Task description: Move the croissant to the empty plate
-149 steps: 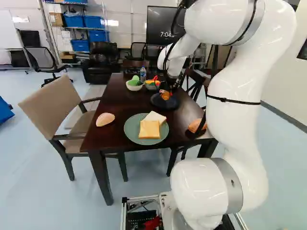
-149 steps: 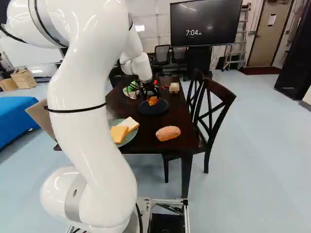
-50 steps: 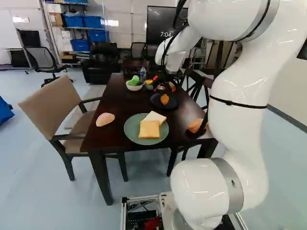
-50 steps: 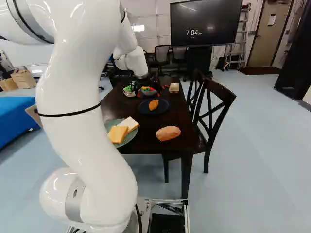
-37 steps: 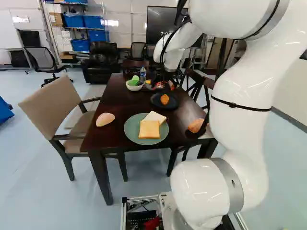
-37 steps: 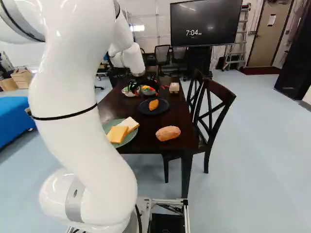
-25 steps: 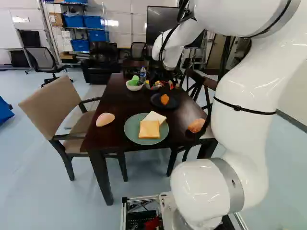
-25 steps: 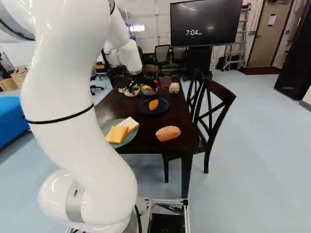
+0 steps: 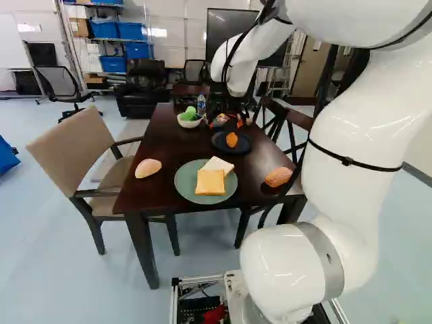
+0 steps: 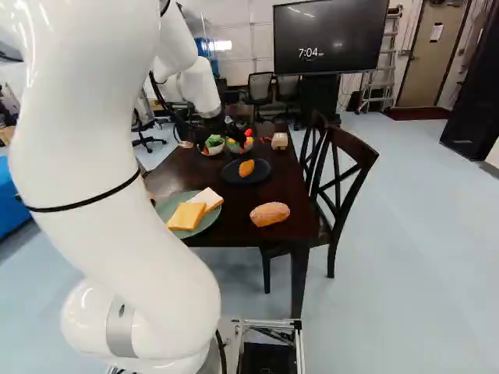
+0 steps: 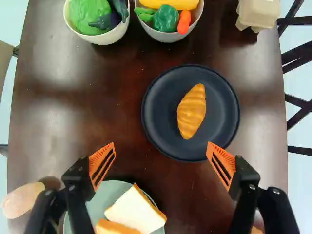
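glossy table (image 11: 117,83), croissant (image 11: 191,112) on dark plate (image 11: 158,119); pale blue floor (image 9: 67,283)

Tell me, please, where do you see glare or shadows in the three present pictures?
Wrist view: hazy glare patches on the dark table, a dark shadow beside the egg carton; left base view: shiny highlights on the white arm; right base view: a light streak near the television's upper edge.
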Controlling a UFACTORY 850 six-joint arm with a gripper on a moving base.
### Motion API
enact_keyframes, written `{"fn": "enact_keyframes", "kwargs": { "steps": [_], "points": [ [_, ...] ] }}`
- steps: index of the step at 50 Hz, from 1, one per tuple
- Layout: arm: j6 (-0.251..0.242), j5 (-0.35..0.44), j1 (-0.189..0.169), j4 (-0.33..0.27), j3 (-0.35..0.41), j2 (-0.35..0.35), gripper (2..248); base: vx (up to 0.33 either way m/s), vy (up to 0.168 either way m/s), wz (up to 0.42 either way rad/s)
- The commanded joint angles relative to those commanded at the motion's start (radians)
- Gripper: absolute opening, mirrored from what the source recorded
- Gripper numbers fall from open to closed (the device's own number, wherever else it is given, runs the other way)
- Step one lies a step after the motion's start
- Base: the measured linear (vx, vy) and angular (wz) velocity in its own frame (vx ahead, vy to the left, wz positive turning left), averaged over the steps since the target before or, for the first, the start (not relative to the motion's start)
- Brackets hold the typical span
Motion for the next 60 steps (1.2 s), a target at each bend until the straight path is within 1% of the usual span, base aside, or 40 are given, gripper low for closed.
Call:
{"fn": "enact_keyframes", "kwargs": {
  "steps": [28, 60],
  "points": [
    [0.0, 0.0, 0.0, 0.0, 0.0, 0.0, 247, -0.012, 0.0, 0.001],
    [0.0, 0.0, 0.0, 0.0, 0.0, 0.0, 247, -0.115, 0.001, 0.014]
  ]
}}
